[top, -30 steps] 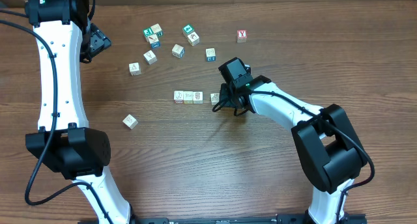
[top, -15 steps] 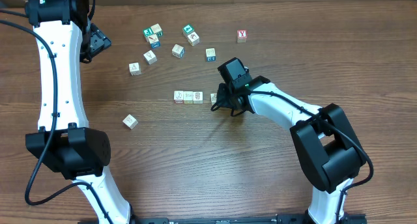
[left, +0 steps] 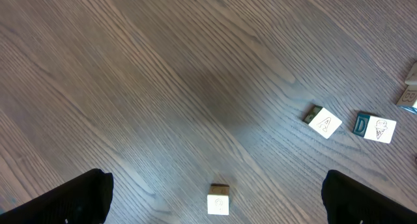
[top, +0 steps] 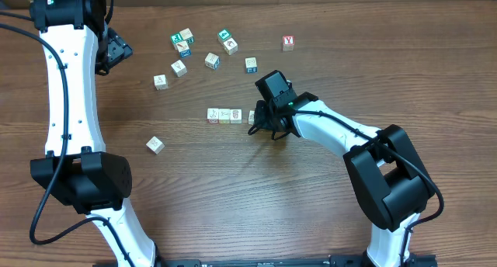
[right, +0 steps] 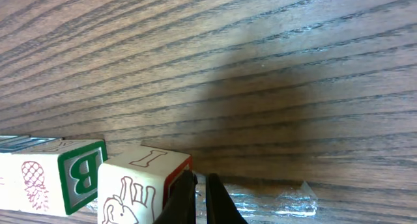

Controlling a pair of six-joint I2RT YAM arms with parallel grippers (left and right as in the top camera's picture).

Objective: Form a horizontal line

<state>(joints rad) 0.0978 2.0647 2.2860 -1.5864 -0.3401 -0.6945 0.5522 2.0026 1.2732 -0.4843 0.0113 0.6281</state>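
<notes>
- left arm (top: 66, 88): up by the far edge, jaws spread wide, empty
- right arm (top: 330, 127): jaws pinched together on nothing, tips against the fourth block (right: 140, 185)
- row (top: 224, 116): three touching blocks, middle of the surface (top: 194, 213)
- fourth block: just beside the row's end

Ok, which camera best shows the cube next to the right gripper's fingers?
Right wrist: the cube sits bottom left, printed faces clear, beside the right gripper. Overhead shows only its edge beside the arm. Left wrist doesn't show it.
</notes>
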